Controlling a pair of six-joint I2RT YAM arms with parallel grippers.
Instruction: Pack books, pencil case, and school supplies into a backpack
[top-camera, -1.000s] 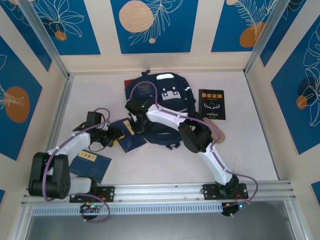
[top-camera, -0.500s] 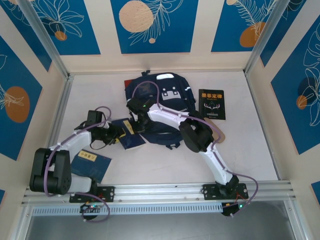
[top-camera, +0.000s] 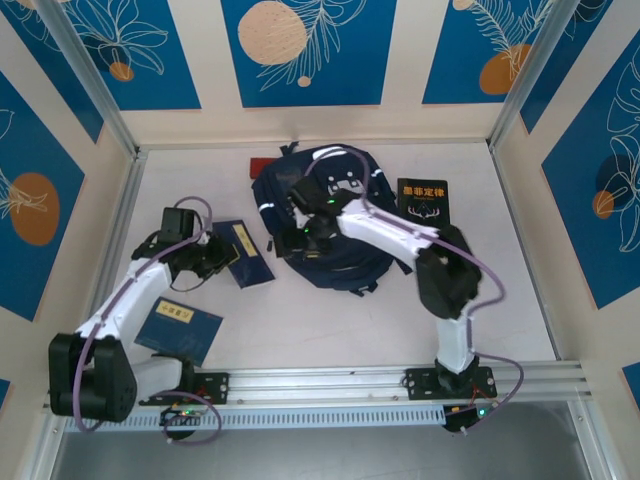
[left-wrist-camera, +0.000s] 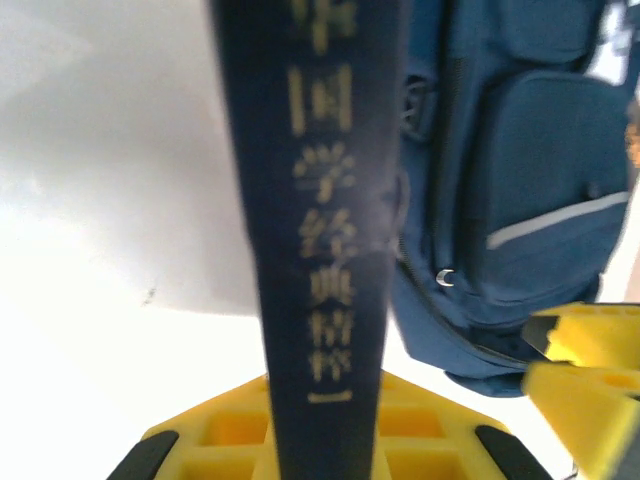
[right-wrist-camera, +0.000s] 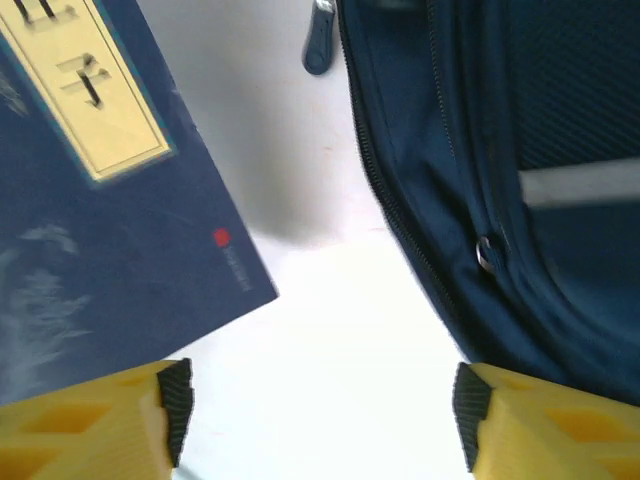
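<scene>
The navy backpack (top-camera: 335, 225) lies in the middle of the table. My left gripper (top-camera: 214, 259) is shut on a dark blue book (top-camera: 245, 253) with a cream label, left of the backpack. In the left wrist view the book's spine (left-wrist-camera: 320, 250) rises straight from between the jaws of the gripper (left-wrist-camera: 320, 445), beside the backpack (left-wrist-camera: 520, 200). My right gripper (top-camera: 298, 240) hangs open over bare table between that book (right-wrist-camera: 100, 250) and the backpack's zipped edge (right-wrist-camera: 520, 200), holding nothing (right-wrist-camera: 320, 410). A black book (top-camera: 424, 208) lies right of the backpack. The pencil case is hidden.
A second blue book (top-camera: 180, 330) lies near the left arm's base. A small red thing (top-camera: 262, 165) pokes out behind the backpack's top left corner. The right arm's elbow (top-camera: 445, 275) stands right of the backpack. Walls close in the table on three sides.
The right gripper opened and its elbow swung to the right; the backpack shifted right. The left gripper closed on the dark blue book and drew it left, away from the backpack.
</scene>
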